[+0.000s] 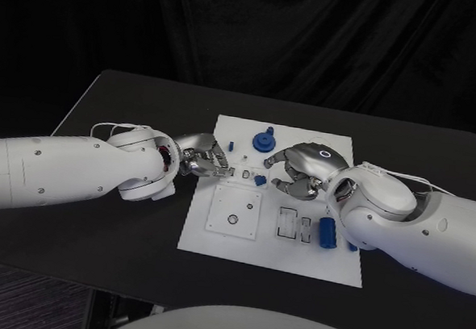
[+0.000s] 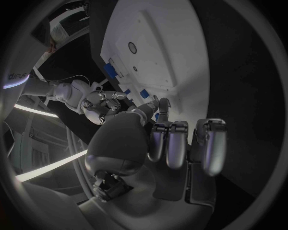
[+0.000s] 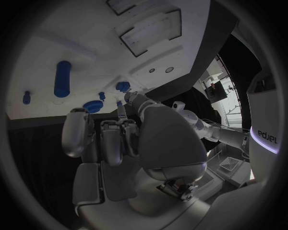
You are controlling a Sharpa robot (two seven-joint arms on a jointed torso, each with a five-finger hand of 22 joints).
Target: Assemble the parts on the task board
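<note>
Both hands hover over the upper middle of the white task board (image 1: 212, 238) on the black desk (image 1: 116, 109). Left hand (image 1: 206, 161) fingers curled, contents unclear; right hand (image 1: 298, 172) likewise unclear. Blue parts: gear-like piece (image 1: 264, 141) near the far edge, cylinder (image 1: 327, 231) lying right of the slots.

Two bulky white arms with rounded shells are seen, dotted with small dark screws. Thin pale cables are looped at each wrist. The left hand (image 1: 206, 161) and right hand (image 1: 298, 172) are made of silver metal.
</note>
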